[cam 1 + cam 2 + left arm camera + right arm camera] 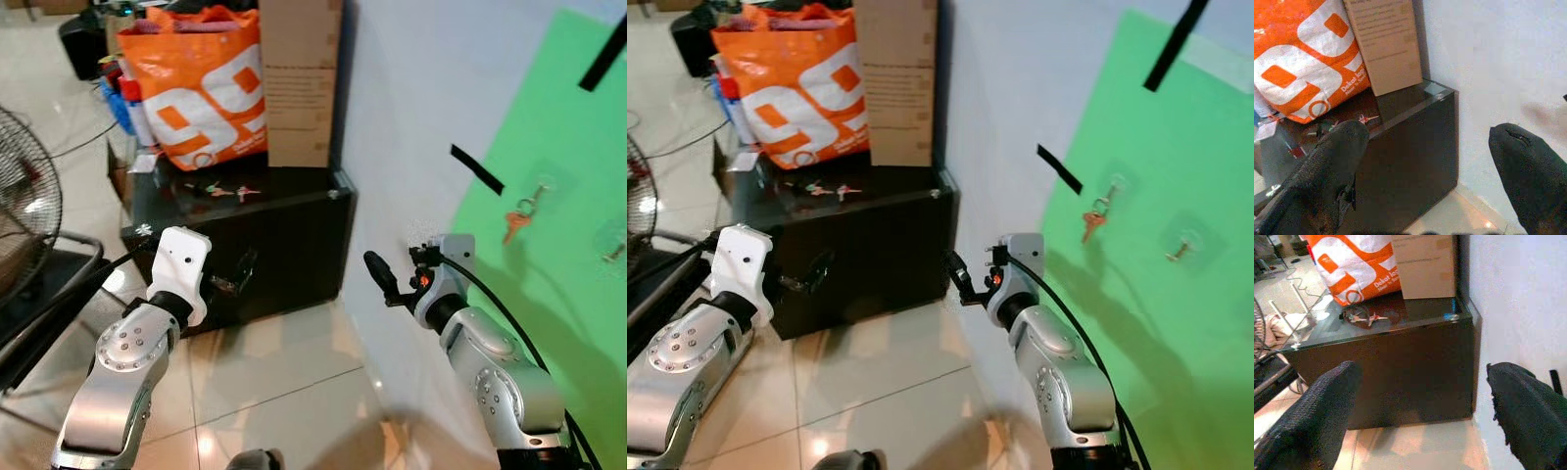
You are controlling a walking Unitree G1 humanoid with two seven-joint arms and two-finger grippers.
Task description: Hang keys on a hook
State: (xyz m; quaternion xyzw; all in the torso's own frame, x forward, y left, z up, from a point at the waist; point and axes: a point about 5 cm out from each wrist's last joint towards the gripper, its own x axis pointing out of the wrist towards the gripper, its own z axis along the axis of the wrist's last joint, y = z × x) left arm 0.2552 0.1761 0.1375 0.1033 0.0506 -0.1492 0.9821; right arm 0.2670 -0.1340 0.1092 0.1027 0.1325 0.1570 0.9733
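Pale glossy floor tiles (265, 382) run up to a white wall (411, 117), where a bright green sheet (549, 245) is fixed with strips of black tape (477, 168). On that sheet a small bunch of keys with an orange-headed key (519, 217) hangs from a clear stick-on hook (1114, 184); a second clear hook (1185, 242) sits to its right, well apart, with something small on it that is too blurred to identify.

Against the wall stands a low black glass-topped cabinet (284, 245). On its top rest an orange and white shopping bag (201, 83), a tall brown cardboard box (299, 78) beside it, and a few small red-handled keys (230, 190) in front of the bag.

Both silver arms are raised before the cabinet — the left gripper (1425, 171) and the right gripper (1420, 411) each have their black fingers spread wide, holding nothing.
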